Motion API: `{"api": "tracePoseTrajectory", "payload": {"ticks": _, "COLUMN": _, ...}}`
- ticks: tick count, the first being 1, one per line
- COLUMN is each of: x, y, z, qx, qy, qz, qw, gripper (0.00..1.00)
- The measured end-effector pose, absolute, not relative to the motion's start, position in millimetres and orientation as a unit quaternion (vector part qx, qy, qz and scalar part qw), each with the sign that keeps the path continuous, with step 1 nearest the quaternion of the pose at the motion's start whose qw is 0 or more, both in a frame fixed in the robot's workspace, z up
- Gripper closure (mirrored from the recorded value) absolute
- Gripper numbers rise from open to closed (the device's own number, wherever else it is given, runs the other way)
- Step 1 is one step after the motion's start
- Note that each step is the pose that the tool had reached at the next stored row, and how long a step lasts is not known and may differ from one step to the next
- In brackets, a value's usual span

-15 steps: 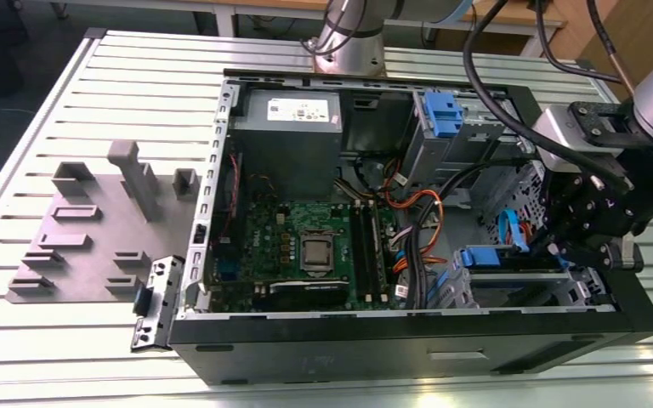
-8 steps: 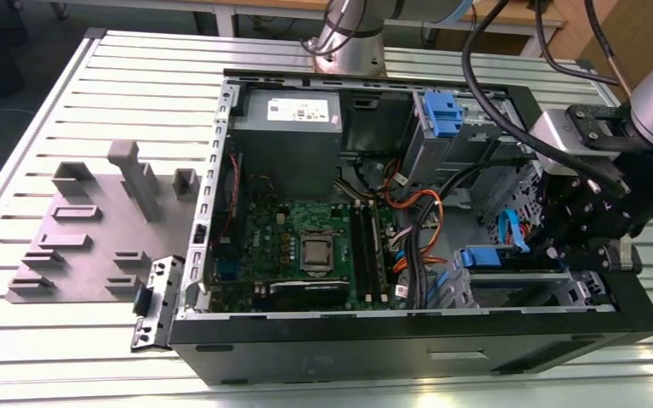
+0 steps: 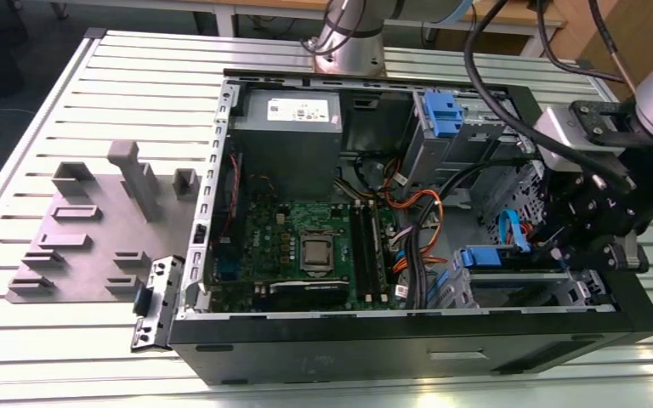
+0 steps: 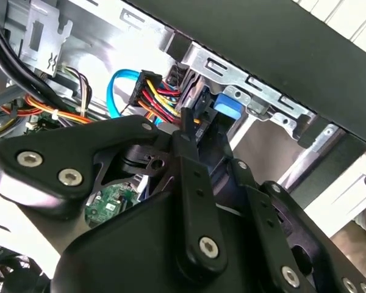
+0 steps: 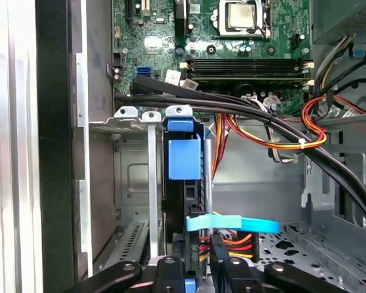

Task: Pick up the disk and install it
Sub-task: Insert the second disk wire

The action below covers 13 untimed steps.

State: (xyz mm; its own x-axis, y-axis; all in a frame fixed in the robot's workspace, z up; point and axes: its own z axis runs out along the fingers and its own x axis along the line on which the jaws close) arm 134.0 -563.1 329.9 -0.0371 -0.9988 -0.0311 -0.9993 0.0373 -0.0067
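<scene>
Slatted grey surface (image 3: 111, 93) carries, from the exterior view's left, a grey fixture block (image 3: 99, 225), then an open black computer case (image 3: 417, 340). Toward the exterior view's right, the disk (image 3: 492, 257) sits in the lower drive cage, its blue tab facing the case interior and its long axis running into the bay. The hand (image 5: 198, 268) reaches toward its rear edge; it is part open.

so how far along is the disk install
Done: the disk is off the table and stands in the drive cage inside the case. In hand: the gripper is right at the disk's near end. Left: I cannot tell whether the disk is pushed fully home, so seating may remain.
</scene>
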Motion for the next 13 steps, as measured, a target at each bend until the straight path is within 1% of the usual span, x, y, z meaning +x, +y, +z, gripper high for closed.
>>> {"api": "tracePoseTrajectory", "payload": {"ticks": 9, "x": 134.0, "y": -563.1, "z": 360.8, "qx": -0.694, "qy": 0.720, "qz": 0.008, "qw": 0.014, "gripper": 0.69}}
{"api": "tracePoseTrajectory", "payload": {"ticks": 13, "x": 134.0, "y": -563.1, "z": 362.9, "qx": -0.694, "qy": 0.720, "qz": 0.008, "qw": 0.014, "gripper": 0.69}}
